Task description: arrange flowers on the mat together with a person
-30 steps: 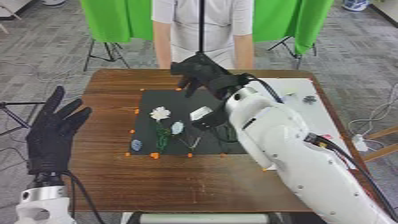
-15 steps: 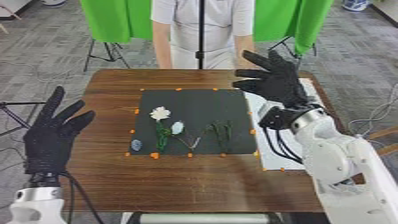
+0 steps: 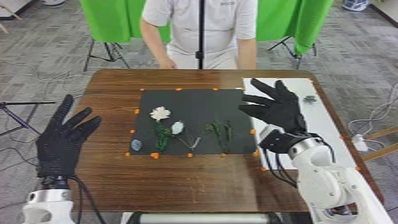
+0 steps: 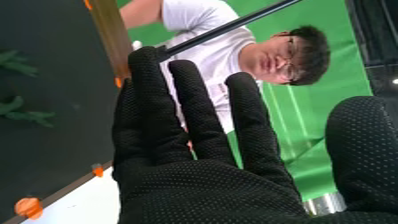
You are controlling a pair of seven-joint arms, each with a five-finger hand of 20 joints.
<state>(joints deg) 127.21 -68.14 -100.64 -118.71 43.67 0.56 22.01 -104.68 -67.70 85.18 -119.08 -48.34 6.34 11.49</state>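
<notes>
Black-gloved right hand (image 3: 282,112), open and empty, is over the white sheet (image 3: 325,122). The sprig (image 3: 309,99) on that sheet lies near, at the hand's two o'clock; if it comes next, this hand is better placed than the open left hand (image 3: 62,147).

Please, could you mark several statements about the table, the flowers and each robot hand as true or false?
1. The white flower lies on the dark mat. True.
2. The right robot hand is curled round the white flower. False: the right robot hand is open and holds nothing.
3. A small green piece lies on the white sheet. True.
4. The white sheet is to the left of the dark mat. False: it is to the right.
5. The left robot hand is open. True.
</notes>
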